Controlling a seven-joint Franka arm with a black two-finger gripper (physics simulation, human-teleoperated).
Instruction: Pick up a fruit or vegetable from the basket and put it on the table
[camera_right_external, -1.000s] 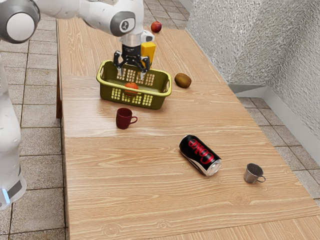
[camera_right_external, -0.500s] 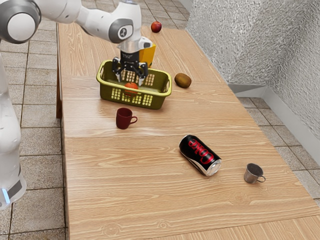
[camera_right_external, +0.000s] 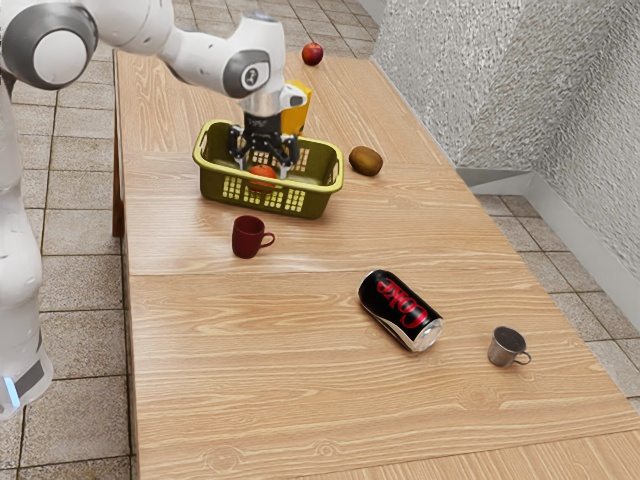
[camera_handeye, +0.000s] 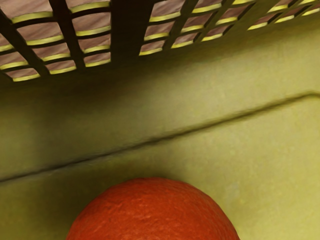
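Your gripper (camera_right_external: 262, 169) has its fingers spread near the orange (camera_handeye: 155, 215); expect it firm, fairly light, apt to roll. Pinch its widest part, evenly.

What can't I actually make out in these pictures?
- Orange fruit: its underside is hidden by the basket's near wall in the exterior view and cut off by the wrist view's lower edge.
- Yellow object: partly hidden behind the gripper and arm in the exterior view, so I can't say what it is.
- Arm: cut off by the exterior view's edge.
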